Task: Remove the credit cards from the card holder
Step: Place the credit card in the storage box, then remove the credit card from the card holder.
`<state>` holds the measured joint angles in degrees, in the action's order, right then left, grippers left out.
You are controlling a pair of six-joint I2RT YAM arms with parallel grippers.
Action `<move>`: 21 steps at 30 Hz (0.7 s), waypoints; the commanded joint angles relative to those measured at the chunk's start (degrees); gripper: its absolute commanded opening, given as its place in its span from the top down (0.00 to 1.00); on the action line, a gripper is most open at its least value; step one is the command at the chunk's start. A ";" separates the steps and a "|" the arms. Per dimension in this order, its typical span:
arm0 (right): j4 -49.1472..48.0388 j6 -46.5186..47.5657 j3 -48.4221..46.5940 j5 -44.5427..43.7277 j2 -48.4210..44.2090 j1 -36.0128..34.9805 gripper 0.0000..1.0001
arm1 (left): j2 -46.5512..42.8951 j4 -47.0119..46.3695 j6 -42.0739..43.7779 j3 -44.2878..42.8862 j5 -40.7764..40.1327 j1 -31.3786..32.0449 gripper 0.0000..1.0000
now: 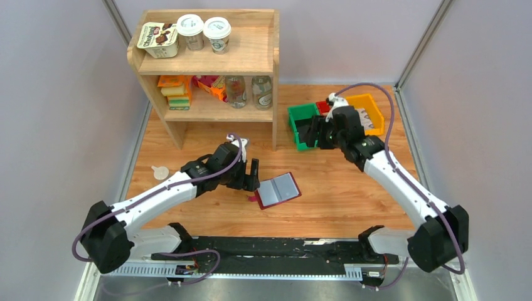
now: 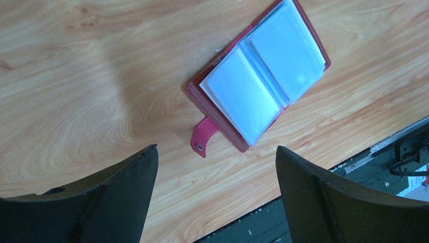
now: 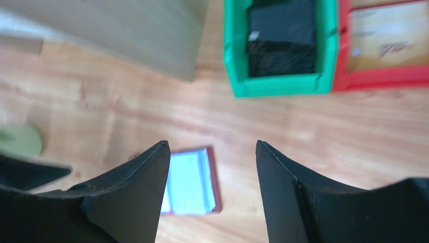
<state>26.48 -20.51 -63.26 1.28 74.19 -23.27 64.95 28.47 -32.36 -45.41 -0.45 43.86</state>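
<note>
Left tool [image 2: 216,151] wide open, empty, right tool [image 3: 211,144] parted, empty

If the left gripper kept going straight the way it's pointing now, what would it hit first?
Probably the card holder: its closing tab lies right between the left gripper's open jaws. Depth is unclear, so it may touch the table just short of it.

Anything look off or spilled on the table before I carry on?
Nothing stands out. The card holder lies open and flat, skewed to the table edge, its tab sticking out; nothing spilled or damaged.
</note>
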 commanded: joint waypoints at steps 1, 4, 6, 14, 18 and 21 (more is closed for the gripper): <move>-0.29 -5.05 7.17 1.44 -6.07 -6.34 0.33 | 2.89 -2.10 -3.41 0.23 2.03 0.09 0.08; -1.69 -8.92 11.83 0.66 -8.10 -11.70 0.30 | 4.57 -4.55 -4.81 1.55 2.82 0.09 0.08; -2.74 -10.94 13.95 -0.13 -7.75 -15.22 0.28 | 5.80 -6.13 -6.04 2.60 3.34 0.00 0.08; -6.70 -15.17 18.96 -1.28 -1.43 -21.03 0.26 | 10.11 -12.90 -12.19 7.08 3.26 0.09 0.12; -9.16 -16.22 20.64 -1.28 1.04 -21.21 0.28 | 11.16 -16.60 -14.31 8.93 4.49 0.00 0.23; -10.22 -16.14 20.73 -1.19 2.88 -21.29 0.33 | 11.78 -17.92 -14.66 9.37 5.28 0.09 0.34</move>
<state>21.30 -35.18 -42.59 1.45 75.59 -44.21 76.09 16.03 -44.62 -36.38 3.22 43.86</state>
